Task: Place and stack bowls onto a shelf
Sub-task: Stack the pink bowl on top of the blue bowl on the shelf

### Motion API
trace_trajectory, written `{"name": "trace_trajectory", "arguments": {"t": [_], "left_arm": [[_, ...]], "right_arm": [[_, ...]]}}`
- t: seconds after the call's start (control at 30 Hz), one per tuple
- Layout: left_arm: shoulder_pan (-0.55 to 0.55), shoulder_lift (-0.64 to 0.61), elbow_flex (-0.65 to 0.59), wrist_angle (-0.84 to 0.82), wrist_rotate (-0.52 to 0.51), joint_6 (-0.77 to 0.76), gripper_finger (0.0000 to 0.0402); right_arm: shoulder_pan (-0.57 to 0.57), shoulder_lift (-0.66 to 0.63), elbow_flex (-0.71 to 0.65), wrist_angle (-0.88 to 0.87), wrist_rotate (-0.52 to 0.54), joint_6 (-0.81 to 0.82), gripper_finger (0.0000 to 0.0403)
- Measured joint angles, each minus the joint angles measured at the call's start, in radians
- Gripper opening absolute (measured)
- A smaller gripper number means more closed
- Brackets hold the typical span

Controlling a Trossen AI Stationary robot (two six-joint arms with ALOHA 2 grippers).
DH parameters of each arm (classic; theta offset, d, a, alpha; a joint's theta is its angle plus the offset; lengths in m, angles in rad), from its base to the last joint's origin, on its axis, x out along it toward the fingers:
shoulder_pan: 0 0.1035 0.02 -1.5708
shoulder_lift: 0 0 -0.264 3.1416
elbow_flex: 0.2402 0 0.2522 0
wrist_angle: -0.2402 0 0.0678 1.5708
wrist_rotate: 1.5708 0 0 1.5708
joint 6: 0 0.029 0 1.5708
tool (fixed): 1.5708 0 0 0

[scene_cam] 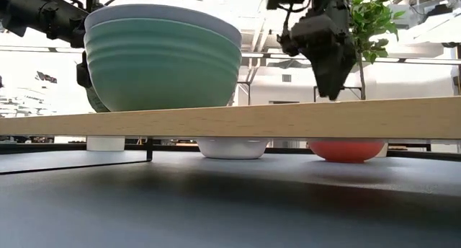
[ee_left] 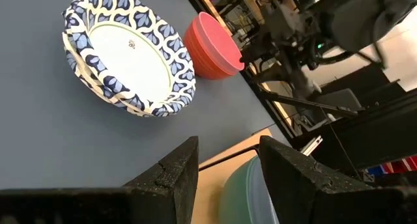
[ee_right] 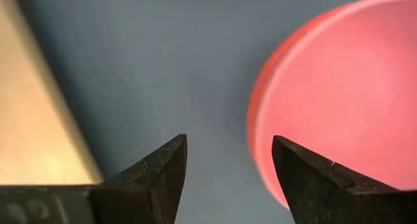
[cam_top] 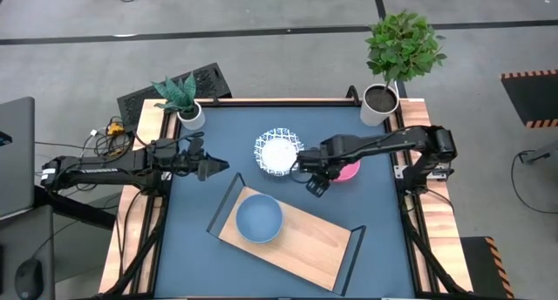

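Note:
The light-wood shelf (cam_top: 305, 241) stands slantwise on the near half of the table, its board (scene_cam: 302, 119) raised on black frame ends. On its left end sits the teal-green bowl (scene_cam: 162, 68) with a paler bowl (cam_top: 259, 218) nested inside. A white bowl with a blue patterned rim (cam_top: 278, 152) rests on the tabletop beyond the shelf, and the pink-red bowl (cam_top: 350, 170) to its right. My right gripper (cam_top: 316, 187) hovers open above the table between shelf and pink-red bowl (ee_right: 339, 94). My left gripper (cam_top: 218, 167) is open, left of the patterned bowl (ee_left: 127, 55).
Two white plant pots stand at the far edge: one at the left corner (cam_top: 191, 115), one with a bushy plant at the right corner (cam_top: 380, 104). The shelf's right half (cam_top: 318, 243) is bare wood. Dark blue tabletop (cam_top: 384, 204) shows right of the shelf.

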Motion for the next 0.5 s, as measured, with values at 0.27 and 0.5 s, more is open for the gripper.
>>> {"name": "trace_trajectory", "arguments": {"t": [0.27,0.5], "left_arm": [[0.000,0.000,0.000,0.000,-0.001,-0.025,0.0147],[0.000,0.000,0.000,0.000,-0.002,-0.026,0.0147]], "right_arm": [[-0.041,0.014,-0.031,0.010,0.001,-0.029,0.0247],[-0.077,0.014,-0.031,0.036,-0.025,-0.072,0.0207]]}}
